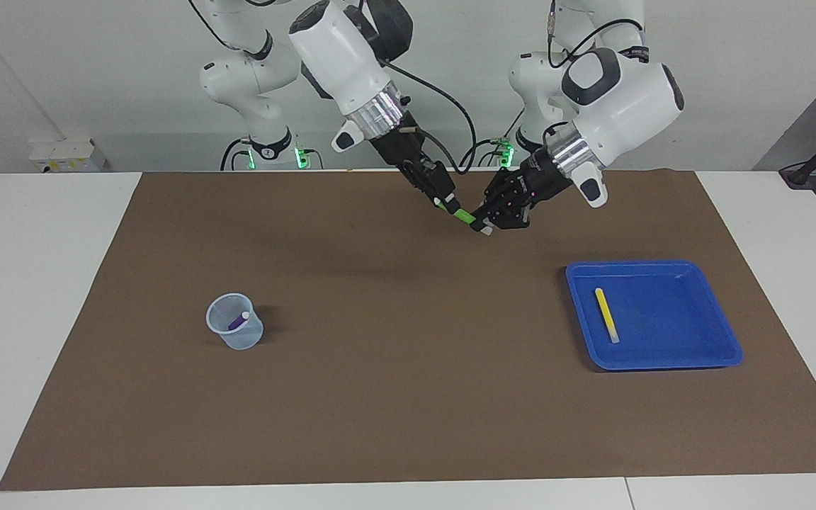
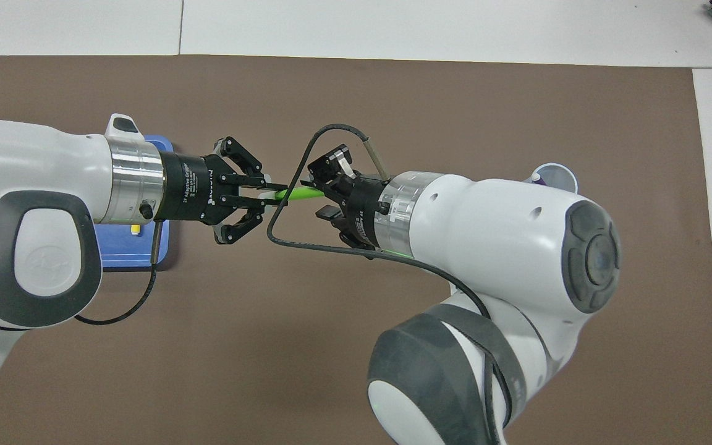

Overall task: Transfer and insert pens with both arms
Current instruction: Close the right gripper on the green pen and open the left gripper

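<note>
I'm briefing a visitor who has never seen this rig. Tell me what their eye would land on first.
The two big white arms meeting in mid-air over the brown mat: the left gripper and right gripper at either end of one green pen. Next, the blue tray holding a yellow pen at the left arm's end, and the clear cup with a purple pen at the right arm's end.

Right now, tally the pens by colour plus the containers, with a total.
Green pen: 1, in the air between the two tools
Yellow pen: 1, in the blue tray
Purple pen: 1, in the clear cup
Blue tray: 1
Clear cup: 1
Total: 5
</note>
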You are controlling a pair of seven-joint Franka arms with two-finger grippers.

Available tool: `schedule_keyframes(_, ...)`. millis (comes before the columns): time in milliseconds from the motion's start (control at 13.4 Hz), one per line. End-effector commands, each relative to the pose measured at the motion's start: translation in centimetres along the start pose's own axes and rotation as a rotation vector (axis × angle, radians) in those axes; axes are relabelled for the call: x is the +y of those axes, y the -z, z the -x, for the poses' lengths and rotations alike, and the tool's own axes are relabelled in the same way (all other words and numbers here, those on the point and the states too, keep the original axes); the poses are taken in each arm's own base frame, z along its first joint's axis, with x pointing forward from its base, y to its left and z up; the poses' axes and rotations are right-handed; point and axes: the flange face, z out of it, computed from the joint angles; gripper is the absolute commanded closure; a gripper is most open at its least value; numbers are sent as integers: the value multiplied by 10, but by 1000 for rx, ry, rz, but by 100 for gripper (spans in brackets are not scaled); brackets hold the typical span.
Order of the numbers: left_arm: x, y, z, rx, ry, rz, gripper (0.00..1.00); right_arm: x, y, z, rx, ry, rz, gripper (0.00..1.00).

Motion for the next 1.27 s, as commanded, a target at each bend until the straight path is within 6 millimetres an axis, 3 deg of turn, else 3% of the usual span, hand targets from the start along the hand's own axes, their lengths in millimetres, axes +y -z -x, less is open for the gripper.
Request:
schedule_keyframes(0,-9,2,1,-9,21,19,100,-3,0,-2,-14,-28,-19,72)
schedule_keyframes(149,-9,2,1,-9,21,19,100,-4,1,-4,-12,-29,-20,76)
schedule_keyframes(298,-9,2,0,-8,20,17,100,-3,1,-5,-11,-32,-19,100)
schedule_keyframes(373,-9,2,0,-7,20,18,100,-4,1,-5,-11,-31,-19,100)
schedule_keyframes(448,-9,2,0,-3,11,18,86,-4,1,-5,-11,-31,-21,100)
schedule_keyframes(597,-7,4,0,1,3,21,20,-4,2,-8,-10,-32,-18,100)
schedule_keyframes(671,-6,5,1,2,-1,24,0,-4,3,-7,-9,-30,-19,100)
schedule_keyframes(970,-9,7,2,66,-39,15,0,-4,3,-8,4,62,-22,100)
schedule_keyframes(1194,-19,3,4,85,-127,-16,0,-2,6,-24,33,268,9,100)
